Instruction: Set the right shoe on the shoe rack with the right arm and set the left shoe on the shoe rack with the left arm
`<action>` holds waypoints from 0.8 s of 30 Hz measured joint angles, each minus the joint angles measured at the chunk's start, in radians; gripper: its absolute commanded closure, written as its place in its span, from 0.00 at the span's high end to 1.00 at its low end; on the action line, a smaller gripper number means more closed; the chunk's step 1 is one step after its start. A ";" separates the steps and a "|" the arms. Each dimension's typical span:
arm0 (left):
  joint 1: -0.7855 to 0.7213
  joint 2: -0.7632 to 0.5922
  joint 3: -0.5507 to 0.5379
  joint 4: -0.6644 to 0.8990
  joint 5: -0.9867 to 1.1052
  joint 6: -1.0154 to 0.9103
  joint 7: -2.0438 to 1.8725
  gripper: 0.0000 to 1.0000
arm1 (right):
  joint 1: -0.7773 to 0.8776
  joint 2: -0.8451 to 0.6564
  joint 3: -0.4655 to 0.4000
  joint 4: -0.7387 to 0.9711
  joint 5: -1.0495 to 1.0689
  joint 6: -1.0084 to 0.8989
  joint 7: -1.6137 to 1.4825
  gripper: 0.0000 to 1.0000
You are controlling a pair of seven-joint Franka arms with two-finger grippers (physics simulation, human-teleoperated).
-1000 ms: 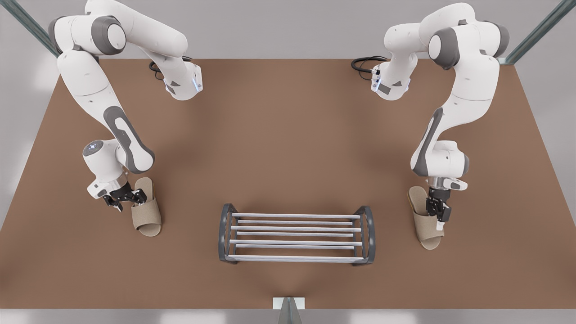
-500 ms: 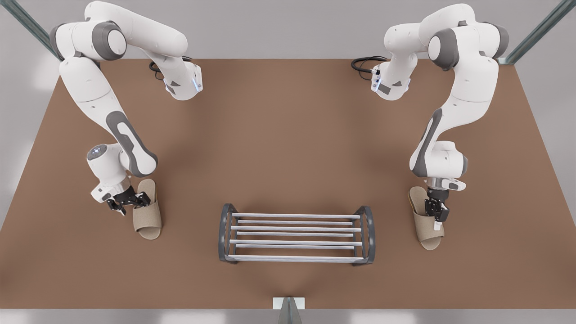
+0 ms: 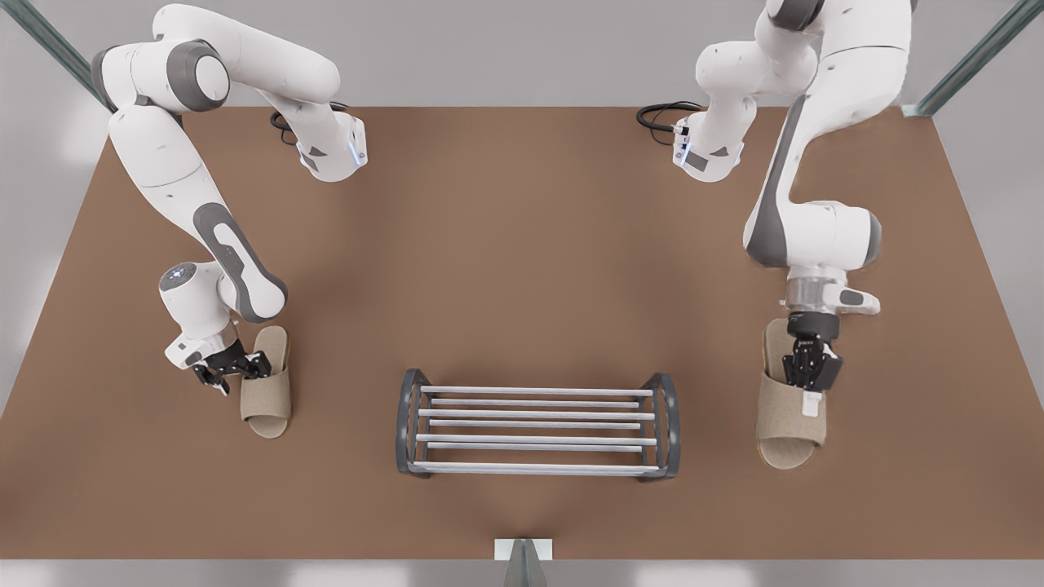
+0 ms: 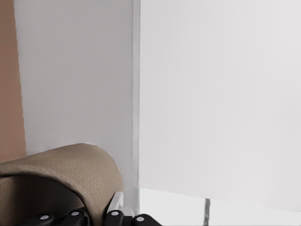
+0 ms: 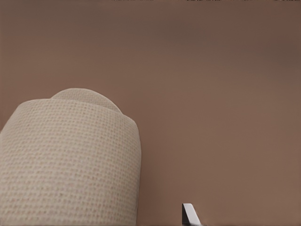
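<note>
Standing in the lower middle of the front view, the shoe rack (image 3: 534, 415) has no shoes on its silver bars, and bare brown table (image 3: 522, 269) surrounds it on all sides. The left shoe (image 3: 265, 399), a beige slipper, lies at the lower left of the frame, well apart from the rack and not far from the left table edge. The left gripper (image 3: 245, 364) reaches sideways to it, and in the left wrist view its black fingers (image 4: 75, 216) are closed on the slipper's strap (image 4: 61, 174). The right shoe (image 3: 785, 424) is at the lower right, also well apart from the rack, with open table between them. The right gripper (image 3: 807, 383) points down and its jaws pinch the strap; the slipper appears raised above the table, as in the right wrist view (image 5: 66, 160).
</note>
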 measured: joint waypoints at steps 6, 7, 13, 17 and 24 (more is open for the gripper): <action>-0.370 0.054 -0.076 0.140 0.000 0.302 -0.036 0.21 | -0.001 -0.049 0.039 -0.001 -0.003 -0.001 -0.015 0.21; -0.405 0.101 -0.070 0.172 0.000 0.337 -0.041 0.21 | -0.002 -0.055 0.045 0.004 -0.004 -0.002 -0.020 0.21; -0.500 0.247 0.021 0.293 0.000 0.459 -0.069 0.21 | 0.018 -0.175 0.095 0.056 -0.005 -0.043 -0.055 0.21; -0.498 0.319 0.064 0.418 0.000 0.480 -0.087 0.21 | 0.077 -0.300 0.093 0.156 -0.006 -0.214 -0.074 0.21; -0.521 0.407 0.101 0.507 0.034 0.489 -0.134 0.21 | 0.300 -0.319 0.098 0.426 -0.243 -0.668 0.095 0.21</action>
